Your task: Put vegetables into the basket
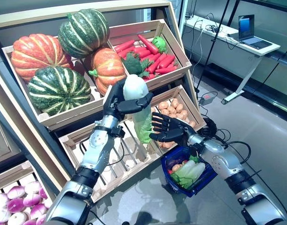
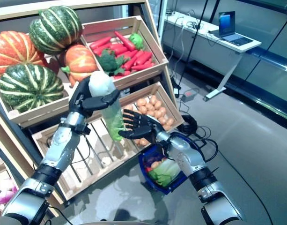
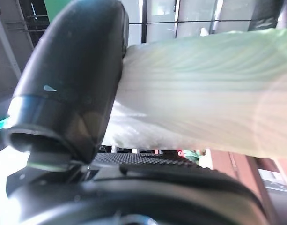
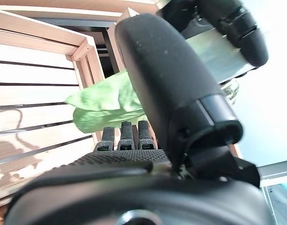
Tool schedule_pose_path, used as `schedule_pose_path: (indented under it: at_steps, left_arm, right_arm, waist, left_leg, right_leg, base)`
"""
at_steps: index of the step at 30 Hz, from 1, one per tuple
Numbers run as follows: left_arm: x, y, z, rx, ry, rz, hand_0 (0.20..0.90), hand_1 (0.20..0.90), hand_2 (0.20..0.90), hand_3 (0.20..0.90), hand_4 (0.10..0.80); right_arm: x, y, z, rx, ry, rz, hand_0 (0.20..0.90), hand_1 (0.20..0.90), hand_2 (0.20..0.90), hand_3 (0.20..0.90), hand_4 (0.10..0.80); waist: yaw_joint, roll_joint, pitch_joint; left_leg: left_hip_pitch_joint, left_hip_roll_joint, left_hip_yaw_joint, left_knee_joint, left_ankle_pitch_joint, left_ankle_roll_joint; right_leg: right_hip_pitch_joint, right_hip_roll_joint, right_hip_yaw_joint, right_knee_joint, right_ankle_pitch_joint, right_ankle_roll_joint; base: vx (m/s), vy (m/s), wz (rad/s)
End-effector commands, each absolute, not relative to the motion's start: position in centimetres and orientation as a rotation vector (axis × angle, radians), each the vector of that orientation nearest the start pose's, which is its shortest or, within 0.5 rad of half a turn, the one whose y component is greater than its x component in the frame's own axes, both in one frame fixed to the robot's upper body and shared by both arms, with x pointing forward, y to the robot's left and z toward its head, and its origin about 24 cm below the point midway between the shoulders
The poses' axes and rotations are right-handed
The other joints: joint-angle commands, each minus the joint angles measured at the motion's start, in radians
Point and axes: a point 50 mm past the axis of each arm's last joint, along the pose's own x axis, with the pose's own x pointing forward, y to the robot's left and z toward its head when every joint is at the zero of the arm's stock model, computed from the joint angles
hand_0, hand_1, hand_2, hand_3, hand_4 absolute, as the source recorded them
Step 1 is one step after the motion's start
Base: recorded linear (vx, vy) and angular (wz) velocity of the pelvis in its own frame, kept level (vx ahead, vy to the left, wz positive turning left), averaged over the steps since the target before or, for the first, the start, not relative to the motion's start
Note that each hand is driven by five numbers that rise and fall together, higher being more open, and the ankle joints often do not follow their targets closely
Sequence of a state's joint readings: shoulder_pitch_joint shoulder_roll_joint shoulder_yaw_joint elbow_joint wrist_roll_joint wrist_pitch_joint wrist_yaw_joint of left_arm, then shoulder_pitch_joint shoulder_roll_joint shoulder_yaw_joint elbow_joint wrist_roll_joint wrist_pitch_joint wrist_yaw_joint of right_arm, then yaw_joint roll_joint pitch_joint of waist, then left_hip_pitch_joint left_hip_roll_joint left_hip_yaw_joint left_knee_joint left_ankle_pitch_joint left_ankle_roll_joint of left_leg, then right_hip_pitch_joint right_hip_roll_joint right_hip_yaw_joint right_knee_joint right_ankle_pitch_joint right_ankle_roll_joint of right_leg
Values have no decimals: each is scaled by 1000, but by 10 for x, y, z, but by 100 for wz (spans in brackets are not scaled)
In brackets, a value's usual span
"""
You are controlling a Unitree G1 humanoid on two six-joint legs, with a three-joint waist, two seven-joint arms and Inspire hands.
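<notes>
One cabbage (image 1: 139, 107), long, with a white ribbed stalk and crinkled green leaves hanging down, is gripped at its stalk end by the left hand (image 1: 119, 100), whose thumb and fingers are curled round it. The leafy end hangs just in front of the fingertips of the right hand (image 1: 167, 130), whose fingers are spread and nearly straight, holding nothing. One blue basket (image 1: 203, 180) is seen below and behind the right hand, by its wrist; a second pale cabbage, some green leaves and small round items lie in it, too crowded to be counted.

Four pumpkins are counted in the upper left crate (image 1: 63, 117) beyond the left fingers: two striped green (image 1: 59, 89), two ribbed orange (image 1: 38, 52). In the crate beside it are piled red carrots (image 1: 155, 58), one broccoli (image 1: 134, 63) and one green pepper (image 1: 159, 43). Past the right fingers, smooth brown potatoes (image 1: 173, 109) fill a lower crate; the slatted wooden crate (image 1: 120, 159) under the cabbage is bare. Purple-white onions (image 1: 17, 201) are seen at the lower left. A desk with a laptop (image 1: 248, 30) stands well apart.
</notes>
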State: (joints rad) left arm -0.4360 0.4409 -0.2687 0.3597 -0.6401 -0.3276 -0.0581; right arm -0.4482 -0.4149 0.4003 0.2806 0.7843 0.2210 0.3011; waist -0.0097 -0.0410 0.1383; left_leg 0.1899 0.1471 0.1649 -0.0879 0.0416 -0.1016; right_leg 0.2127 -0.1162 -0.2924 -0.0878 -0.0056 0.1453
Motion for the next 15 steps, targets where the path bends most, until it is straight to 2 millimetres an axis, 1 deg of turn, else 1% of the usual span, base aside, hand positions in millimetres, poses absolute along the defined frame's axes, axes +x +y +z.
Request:
schedule_pose_path:
  at_steps: [1,3,5,8,12,15]
  left_arm:
    - [333,159,146,-106,-451,-320,300,300,300,300,400]
    - [332,157,138,-94,-424,-335,300,300,300,300,400]
    - [331,156,136,-97,-415,-347,300,300,300,300,400]
    - [329,152,129,-123,-392,-390,300,300,300,300,400]
    - [327,142,128,-146,-389,-430,300,300,300,300,400]
    - [326,133,131,-178,-404,-463,300,300,300,300,400]
  right_arm:
    - [324,-99,131,256,-90,745,900,900,900,900,800]
    - [324,-98,133,255,-97,753,900,900,900,900,800]
    - [323,-97,133,256,-93,763,900,900,900,900,800]
    - [321,-95,128,263,-64,783,900,900,900,900,800]
    - [319,-88,120,258,-25,806,900,900,900,900,800]
    - [319,-80,114,274,20,822,900,900,900,900,800]
  waist:
    - [12,3,-88]
    - [13,2,-87]
    - [14,1,-87]
    - [15,-1,-87]
    - [17,-1,-87]
    - [19,-2,-87]
  left_leg:
    - [-17,4,4,1,-26,-6]
    - [-16,4,3,1,-26,-5]
    - [-15,4,3,1,-27,-5]
    - [-12,4,2,1,-29,-5]
    - [-11,4,2,1,-29,-4]
    - [-11,4,-1,1,-28,-3]
  right_leg:
    - [-8,-34,-9,1,32,-29]
    - [-6,-34,-7,1,32,-29]
    - [-5,-34,-7,1,32,-29]
    - [-4,-34,-5,1,32,-29]
    - [-4,-34,-3,1,33,-29]
    - [-3,-34,-3,1,33,-31]
  base:
    - [0,0,0]
    - [35,0,0]
    - [41,-1,0]
    - [56,-6,2]
    - [38,-6,2]
    - [50,-4,1]
